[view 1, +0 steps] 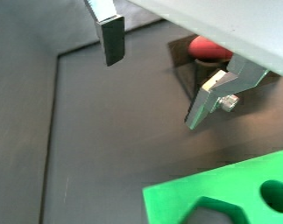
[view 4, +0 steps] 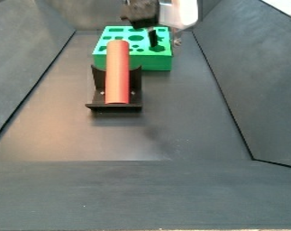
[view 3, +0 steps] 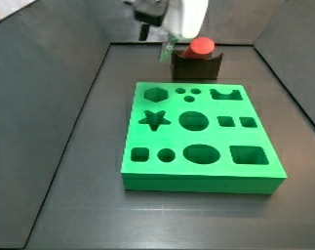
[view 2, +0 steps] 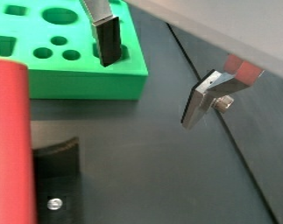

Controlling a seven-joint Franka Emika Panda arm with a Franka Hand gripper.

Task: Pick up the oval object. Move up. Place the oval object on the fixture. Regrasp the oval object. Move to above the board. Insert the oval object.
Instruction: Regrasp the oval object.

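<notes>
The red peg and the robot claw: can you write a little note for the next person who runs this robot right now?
Gripper: open and empty, up off the floor beside the fixture, apart from the peg.
Oval object: leaning at a slant in the fixture, not held.
Board: flat on the floor next to the fixture; its oval hole looks empty.
Done: peg picked up and placed on the fixture.
Left: regrasp the peg, move above the board, insert it.

Smooth matt red oval object point(view 4: 116, 72), glossy green board point(view 3: 199, 137), brushed-metal end effector point(view 1: 155, 83) fingers.
</notes>
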